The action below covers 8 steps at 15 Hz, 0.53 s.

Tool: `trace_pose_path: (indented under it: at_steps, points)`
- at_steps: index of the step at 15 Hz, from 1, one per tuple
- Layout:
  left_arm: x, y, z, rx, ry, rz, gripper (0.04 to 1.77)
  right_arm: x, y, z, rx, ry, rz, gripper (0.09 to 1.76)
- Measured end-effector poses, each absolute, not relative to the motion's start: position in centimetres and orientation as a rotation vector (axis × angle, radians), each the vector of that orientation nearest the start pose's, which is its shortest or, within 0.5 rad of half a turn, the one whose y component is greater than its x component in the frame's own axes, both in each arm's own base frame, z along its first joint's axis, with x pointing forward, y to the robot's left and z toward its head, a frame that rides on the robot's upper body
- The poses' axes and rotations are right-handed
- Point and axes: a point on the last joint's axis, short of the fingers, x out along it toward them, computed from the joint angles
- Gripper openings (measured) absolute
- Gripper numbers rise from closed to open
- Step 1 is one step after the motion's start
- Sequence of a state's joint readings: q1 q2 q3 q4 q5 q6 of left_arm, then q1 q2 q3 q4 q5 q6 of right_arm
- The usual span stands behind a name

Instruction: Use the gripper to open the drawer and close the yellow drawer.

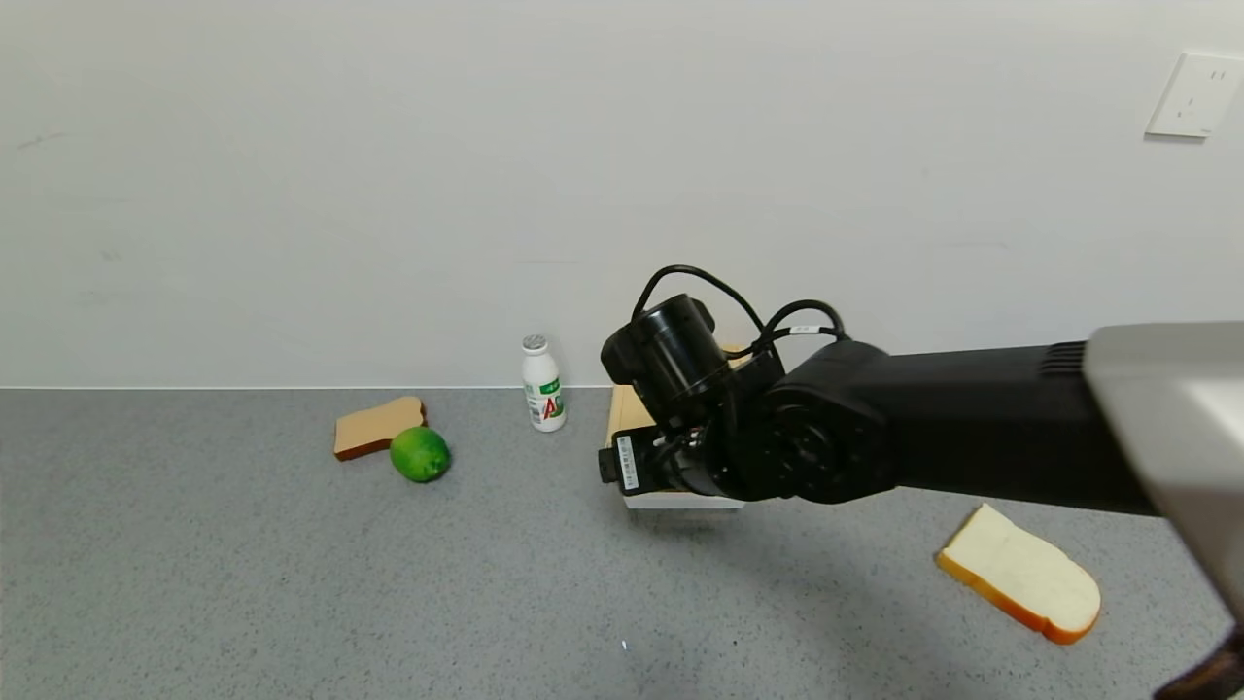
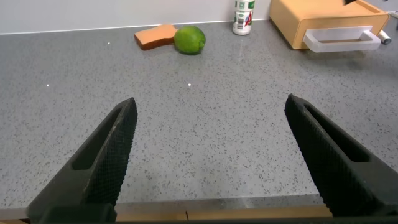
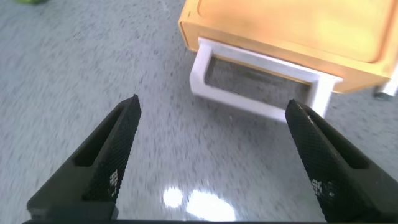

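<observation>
Now | right tool (image 3: 211, 155) wide open, holding nothing | just before yellow drawer (image 3: 286, 31) handle (image 3: 261, 84)

On the grey speckled bench (image 1: 243, 583): a toast slice (image 1: 377, 426) touching a green lime (image 1: 420, 454), a white bottle (image 1: 542, 383) upright near the wall, and a white bread slice (image 1: 1020, 574) well apart.
</observation>
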<state>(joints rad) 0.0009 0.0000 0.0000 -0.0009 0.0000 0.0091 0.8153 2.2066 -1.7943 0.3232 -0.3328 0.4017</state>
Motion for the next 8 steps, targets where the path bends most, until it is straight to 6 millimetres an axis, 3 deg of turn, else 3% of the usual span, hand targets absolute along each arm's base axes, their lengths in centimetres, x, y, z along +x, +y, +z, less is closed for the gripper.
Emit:
trace_pose_path:
  at_steps: [3, 8]
  points:
    - [-2.3, 0.0, 7.6, 0.009, -0.001, 0.001, 1.72, 28.8, 27.2, 20.5, -0.034, 0.683, 0.391, 1.71]
    - [-2.3, 0.0, 7.6, 0.009, -0.001, 0.001, 1.72, 25.2, 16.7, 24.7, 0.028, 0.605, 0.442, 1.71]
